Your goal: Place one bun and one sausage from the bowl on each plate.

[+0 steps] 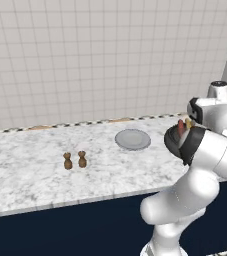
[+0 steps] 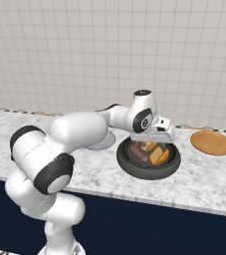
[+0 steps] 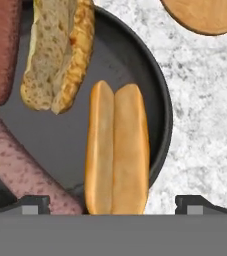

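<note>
The dark bowl [image 2: 128,166] sits on the marble counter, with its rim [image 3: 161,100] curving through the hand view. Inside lie two buns, one closed [image 3: 117,150] and one split open [image 3: 55,50], and two reddish sausages [image 3: 0,45] [image 3: 25,170]. My gripper [image 3: 117,205] hovers just above the closed bun [image 2: 159,155]. It is open, with its fingertips [image 3: 35,202] wide apart on either side of that bun's near end and nothing held. The orange-brown plate [image 2: 211,143] lies right of the bowl. The light grey plate [image 1: 133,139] lies left of it, both bare.
Two small brown shakers [image 1: 68,161] [image 1: 82,159] stand on the counter left of the grey plate. A tiled wall runs along the back. The counter's front edge drops to dark cabinets. In the left base view my own arm covers most of the bowl.
</note>
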Controlling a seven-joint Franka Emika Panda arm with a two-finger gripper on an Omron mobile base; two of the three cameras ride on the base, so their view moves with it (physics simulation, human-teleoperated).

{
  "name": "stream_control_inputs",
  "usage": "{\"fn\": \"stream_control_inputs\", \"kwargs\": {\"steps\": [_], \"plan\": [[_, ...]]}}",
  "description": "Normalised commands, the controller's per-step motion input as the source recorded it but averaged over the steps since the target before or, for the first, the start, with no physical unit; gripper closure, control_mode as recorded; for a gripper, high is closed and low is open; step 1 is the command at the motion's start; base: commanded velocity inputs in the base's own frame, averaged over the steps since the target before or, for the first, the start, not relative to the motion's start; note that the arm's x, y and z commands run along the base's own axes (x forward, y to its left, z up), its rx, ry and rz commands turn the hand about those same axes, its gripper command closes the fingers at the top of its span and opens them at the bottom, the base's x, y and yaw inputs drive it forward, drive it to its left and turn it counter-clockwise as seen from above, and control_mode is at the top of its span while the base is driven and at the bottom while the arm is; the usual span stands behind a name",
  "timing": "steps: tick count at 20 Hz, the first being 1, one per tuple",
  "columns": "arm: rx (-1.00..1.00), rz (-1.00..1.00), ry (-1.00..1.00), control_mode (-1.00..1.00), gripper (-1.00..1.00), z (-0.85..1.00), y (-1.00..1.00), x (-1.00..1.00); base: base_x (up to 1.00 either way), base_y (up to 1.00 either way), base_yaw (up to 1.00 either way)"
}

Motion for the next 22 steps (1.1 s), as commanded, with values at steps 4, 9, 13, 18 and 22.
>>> {"fn": "stream_control_inputs", "kwargs": {"steps": [4,9,13,18,22], "plan": [[0.05,0.00,0.10,-1.00,-1.00,-0.36,-0.31,0.08,0.00,0.00,0.00],[0.01,0.00,0.14,-1.00,-1.00,-0.23,-0.02,0.03,0.00,0.00,0.00],[0.00,0.00,0.08,-1.00,-1.00,-0.26,0.00,0.00,0.00,0.00,0.00],[0.00,0.00,0.01,-1.00,-1.00,-0.38,0.00,0.05,0.00,0.00,0.00],[0.00,0.00,0.00,-1.00,-1.00,-0.08,0.00,0.08,0.00,0.00,0.00]]}}
